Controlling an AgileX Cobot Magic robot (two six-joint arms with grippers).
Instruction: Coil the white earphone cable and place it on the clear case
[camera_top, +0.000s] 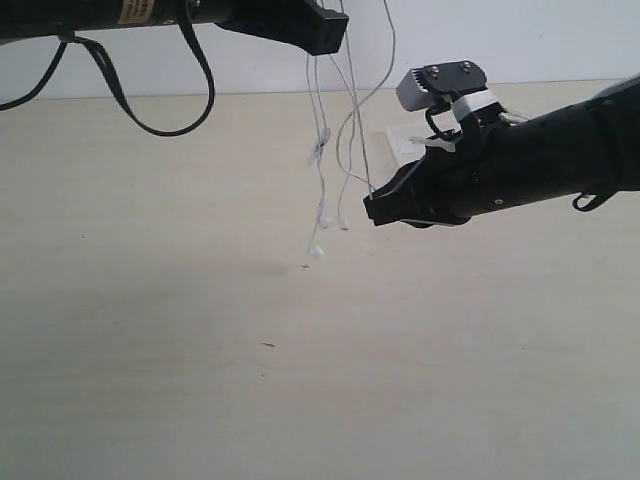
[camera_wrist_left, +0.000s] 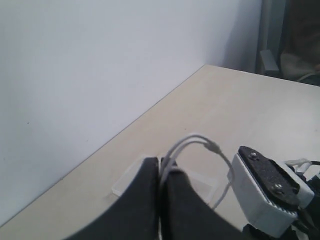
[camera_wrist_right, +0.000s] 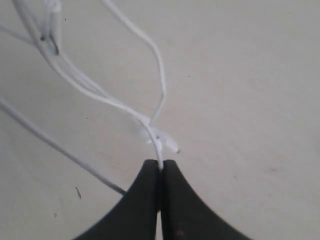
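The white earphone cable (camera_top: 345, 120) hangs in thin loops from my left gripper (camera_top: 335, 32), high at the top of the exterior view. That gripper (camera_wrist_left: 161, 165) is shut on the cable (camera_wrist_left: 192, 140). The earbuds (camera_top: 318, 248) dangle above the table. My right gripper (camera_top: 372, 207) is shut on a lower stretch of the cable (camera_wrist_right: 155, 137), its black fingers (camera_wrist_right: 172, 172) pressed together around it. The clear case (camera_top: 405, 145) lies flat behind my right arm, mostly hidden; it also shows under the left fingers as a translucent box (camera_wrist_left: 127, 177).
The beige table (camera_top: 200, 350) spreads wide in front. A white wall (camera_wrist_left: 75, 75) rises at its far edge. The right arm's wrist camera (camera_top: 440, 85) sits close to the hanging cable. Thick black arm cables (camera_top: 150, 110) loop at upper left.
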